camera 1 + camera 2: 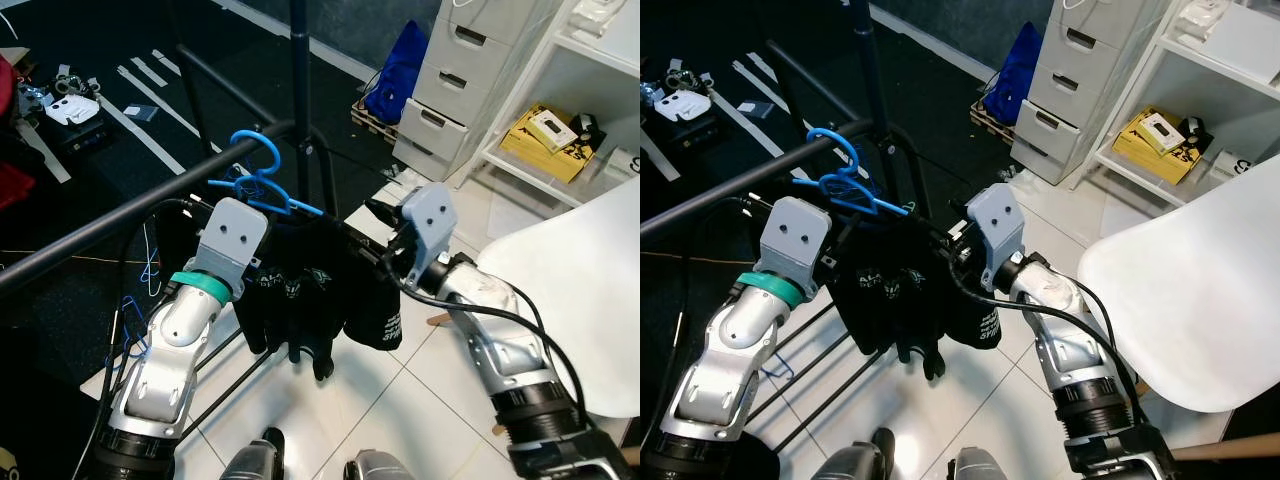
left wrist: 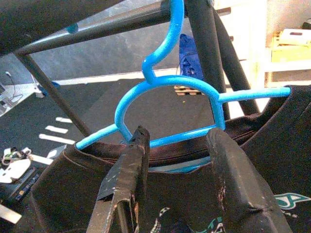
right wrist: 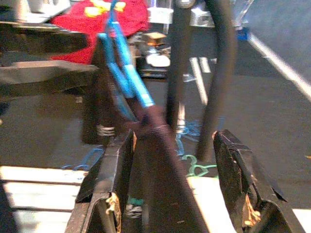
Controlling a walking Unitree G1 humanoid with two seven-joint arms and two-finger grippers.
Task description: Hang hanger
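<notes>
The bright blue plastic hanger [image 1: 262, 178], carrying a black printed T-shirt [image 1: 300, 285], has its hook looped over the black metal rail of the clothes rack [image 1: 120, 218], so the garment's weight now looks borne by the rail. The left gripper [image 2: 177, 160] sits at the collar with fingers spread astride the hanger's lower bar, steadying rather than pinching. The right gripper [image 3: 182, 179], fingers also spread, stands at the shirt's far shoulder, probably to level it.

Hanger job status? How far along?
Done: shirt is on the blue hanger, and its hook looks over the rail. In hand: left gripper and right gripper sit open at the collar and the shirt's shoulder. Left: pull both back and confirm it hangs.
</notes>
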